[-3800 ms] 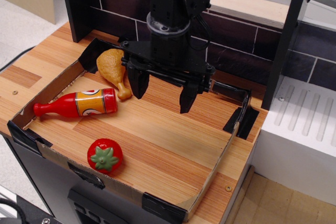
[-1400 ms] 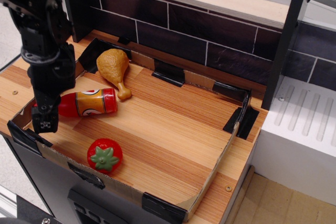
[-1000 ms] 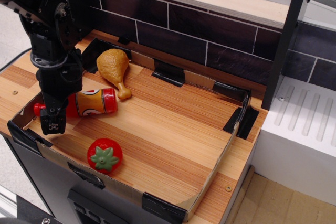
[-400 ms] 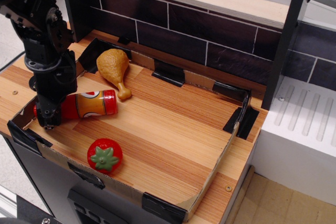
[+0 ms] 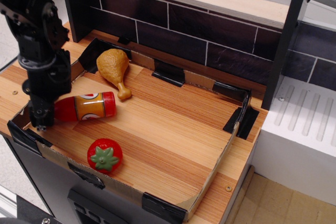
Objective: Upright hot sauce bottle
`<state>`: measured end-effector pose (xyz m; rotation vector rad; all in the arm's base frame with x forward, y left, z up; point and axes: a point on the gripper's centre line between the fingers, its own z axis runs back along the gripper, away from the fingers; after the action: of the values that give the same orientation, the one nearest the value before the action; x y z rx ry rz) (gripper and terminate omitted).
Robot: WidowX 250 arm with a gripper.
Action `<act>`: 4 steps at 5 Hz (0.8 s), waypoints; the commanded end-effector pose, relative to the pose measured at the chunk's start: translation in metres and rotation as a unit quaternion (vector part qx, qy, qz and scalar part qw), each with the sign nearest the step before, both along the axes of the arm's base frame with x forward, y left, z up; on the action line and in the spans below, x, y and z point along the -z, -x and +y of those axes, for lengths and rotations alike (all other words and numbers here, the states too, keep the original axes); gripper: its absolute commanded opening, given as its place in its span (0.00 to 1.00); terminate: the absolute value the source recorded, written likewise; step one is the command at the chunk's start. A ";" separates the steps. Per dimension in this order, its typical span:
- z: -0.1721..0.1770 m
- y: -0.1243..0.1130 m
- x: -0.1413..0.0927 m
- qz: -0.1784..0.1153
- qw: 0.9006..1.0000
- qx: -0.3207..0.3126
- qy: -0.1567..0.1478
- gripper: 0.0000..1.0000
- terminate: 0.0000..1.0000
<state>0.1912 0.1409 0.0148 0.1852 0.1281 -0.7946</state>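
the hot sauce bottle (image 5: 86, 106) lies on its side near the left end of the shallow cardboard tray (image 5: 173, 201) on the wooden bench (image 5: 233, 182), base pointing toward the middle, neck hidden behind the gripper (image 5: 41, 116). the black arm comes down from the upper left, and its jaws sit right over the neck end; i cannot tell from here whether they are closed on it. a toy chicken drumstick (image 5: 114, 67) lies just behind the bottle, a strawberry (image 5: 104, 156) in front near the tray's front wall.
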 end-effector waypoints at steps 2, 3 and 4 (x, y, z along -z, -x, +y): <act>-0.026 -0.005 -0.057 0.067 0.991 -0.026 -0.109 0.00 0.00; -0.042 -0.004 -0.062 0.101 0.980 -0.055 -0.165 0.00 0.00; -0.051 -0.005 -0.065 0.118 0.968 -0.070 -0.210 0.00 0.00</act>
<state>0.1783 0.0897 0.0765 0.4655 0.5706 -0.6393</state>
